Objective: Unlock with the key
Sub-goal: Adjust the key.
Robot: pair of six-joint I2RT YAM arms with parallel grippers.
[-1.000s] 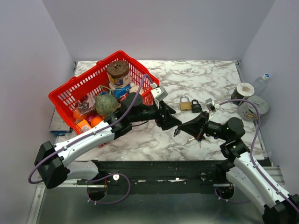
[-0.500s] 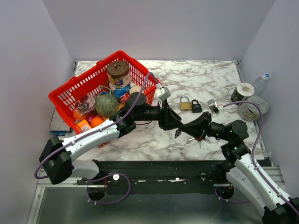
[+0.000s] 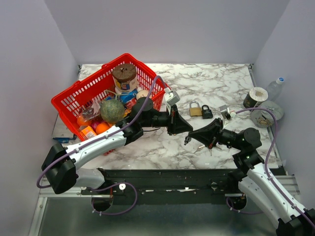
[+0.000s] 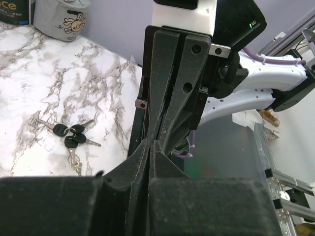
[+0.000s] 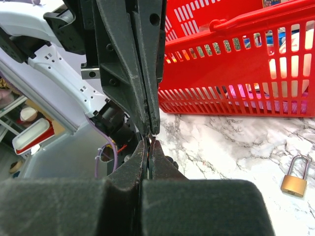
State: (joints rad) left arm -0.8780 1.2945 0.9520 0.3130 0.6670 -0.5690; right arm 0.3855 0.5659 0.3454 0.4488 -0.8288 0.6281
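My two grippers meet tip to tip above the marble table's front middle. The left gripper (image 3: 188, 130) (image 4: 151, 143) is shut, and so is the right gripper (image 3: 192, 137) (image 5: 150, 143). A thin sliver of the key (image 5: 153, 132) glints between both pairs of tips, and a small dark part hangs under them in the top view. A brass padlock (image 3: 195, 109) (image 5: 294, 178) and a black padlock (image 3: 207, 112) lie just beyond. A bunch of black-headed keys (image 3: 206, 146) (image 4: 71, 135) lies on the marble below the right gripper.
A red basket (image 3: 78, 89) (image 5: 236, 73) full of groceries stands at the left behind the left arm. At the right edge are a dark can (image 3: 258, 96), a bottle (image 3: 275, 87) and a grey round canister (image 3: 269, 114). The table's front rail runs on the near side of both grippers.
The left gripper moved right to the right gripper's tips and closed its jaws there. The right gripper stayed shut and shifted slightly right.
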